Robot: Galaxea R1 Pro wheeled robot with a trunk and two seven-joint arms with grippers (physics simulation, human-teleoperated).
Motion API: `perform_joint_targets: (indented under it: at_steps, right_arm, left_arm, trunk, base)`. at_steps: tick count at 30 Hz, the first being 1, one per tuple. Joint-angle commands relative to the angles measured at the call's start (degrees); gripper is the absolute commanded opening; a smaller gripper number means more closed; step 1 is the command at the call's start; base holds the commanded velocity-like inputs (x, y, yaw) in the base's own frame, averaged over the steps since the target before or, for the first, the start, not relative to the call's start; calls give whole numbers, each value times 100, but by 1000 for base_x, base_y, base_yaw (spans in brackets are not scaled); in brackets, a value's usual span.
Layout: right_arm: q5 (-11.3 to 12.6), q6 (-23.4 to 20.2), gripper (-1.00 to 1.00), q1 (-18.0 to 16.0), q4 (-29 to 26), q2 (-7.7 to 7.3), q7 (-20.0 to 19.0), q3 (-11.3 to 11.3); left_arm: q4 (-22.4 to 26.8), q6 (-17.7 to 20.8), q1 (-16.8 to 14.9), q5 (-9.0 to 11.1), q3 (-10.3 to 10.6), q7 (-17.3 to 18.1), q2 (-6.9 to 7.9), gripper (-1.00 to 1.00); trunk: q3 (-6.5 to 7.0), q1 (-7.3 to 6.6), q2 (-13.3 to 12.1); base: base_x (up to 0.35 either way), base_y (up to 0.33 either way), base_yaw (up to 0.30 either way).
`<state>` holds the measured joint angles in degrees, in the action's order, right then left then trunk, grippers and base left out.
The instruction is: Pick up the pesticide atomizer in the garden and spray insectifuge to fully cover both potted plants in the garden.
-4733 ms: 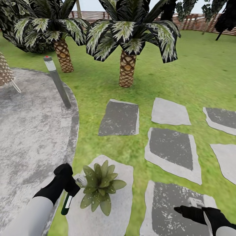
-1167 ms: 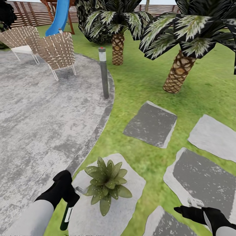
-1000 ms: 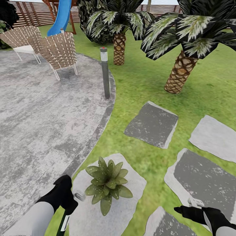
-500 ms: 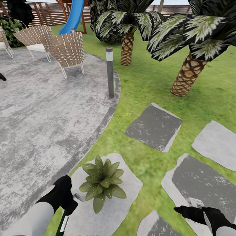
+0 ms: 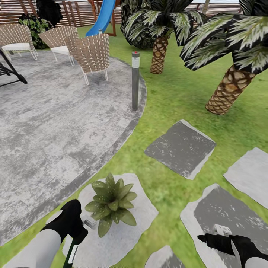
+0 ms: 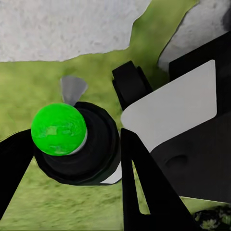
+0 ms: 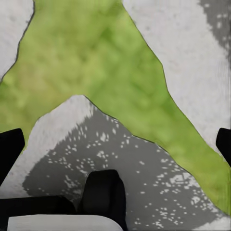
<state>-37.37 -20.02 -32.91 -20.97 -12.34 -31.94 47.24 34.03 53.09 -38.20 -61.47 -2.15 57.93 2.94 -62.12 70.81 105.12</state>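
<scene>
My left gripper (image 5: 76, 227) is shut on the pesticide atomizer (image 5: 71, 253). Its white nozzle pokes out toward the potted plant (image 5: 110, 203), and its dark lower part hangs below my hand. The plant, a low rosette of green leaves, stands on a pale stepping stone (image 5: 128, 229) just right of that gripper. In the left wrist view the atomizer (image 6: 72, 144) is a dark round body with a green end, held between my black fingers (image 6: 139, 192). My right gripper (image 5: 215, 238) is open and holds nothing, above a stone slab (image 7: 120, 144). The second potted plant is out of view.
The round grey patio (image 5: 56, 123) spreads to the left, with wicker chairs (image 5: 90, 52) at its far side and a grey bollard light (image 5: 135, 80) on its edge. Two palms (image 5: 227, 93) rise ahead on the right. Stepping stones (image 5: 180, 147) cross the lawn. Behind them are a blue slide (image 5: 102, 16) and the fence.
The camera has swung left, so the chairs and patio show more and the plant sits further left in the picture. Both arms keep their pose, and the atomizer stays in the left gripper.
</scene>
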Motion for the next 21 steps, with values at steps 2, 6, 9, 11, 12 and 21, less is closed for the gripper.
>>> perform_joint_targets:
  at_steps: [2, 6, 9, 11, 12, 21]
  right_arm:
    - [-42, -20, 100, -5, -6, 3, -41, 48]
    - [-40, -20, 100, -5, -4, 2, -41, 47]
    - [-41, -20, 100, -5, -4, 1, -41, 47]
    - [-38, -20, 100, -5, -5, 1, -41, 43]
    - [-37, -20, 100, -5, -5, 0, -41, 45]
    - [-42, -20, 100, -5, -3, 2, -41, 46]
  left_arm:
    - [11, 26, -3, -58, -23, 60, -4, -100]
    - [8, 26, -3, -52, -23, 60, -4, -100]
    - [14, 26, -3, -50, -23, 60, -4, -100]
    - [10, 26, -3, -50, -23, 60, -4, -100]
    - [9, 26, -3, -50, -23, 60, -4, -100]
    - [16, 26, -3, -38, -24, 61, -3, -100]
  trunk:
    - [-4, 0, 2]
    - [-4, 0, 2]
    - [-4, 0, 2]
    - [-4, 0, 2]
    - [-4, 0, 2]
    - [-4, 0, 2]
  base:
    - [0, -319, 249]
    - [0, -316, 249]
    - [0, -145, 249]
    - [0, -32, 249]
    - [0, -14, 249]
    - [31, -146, 147]
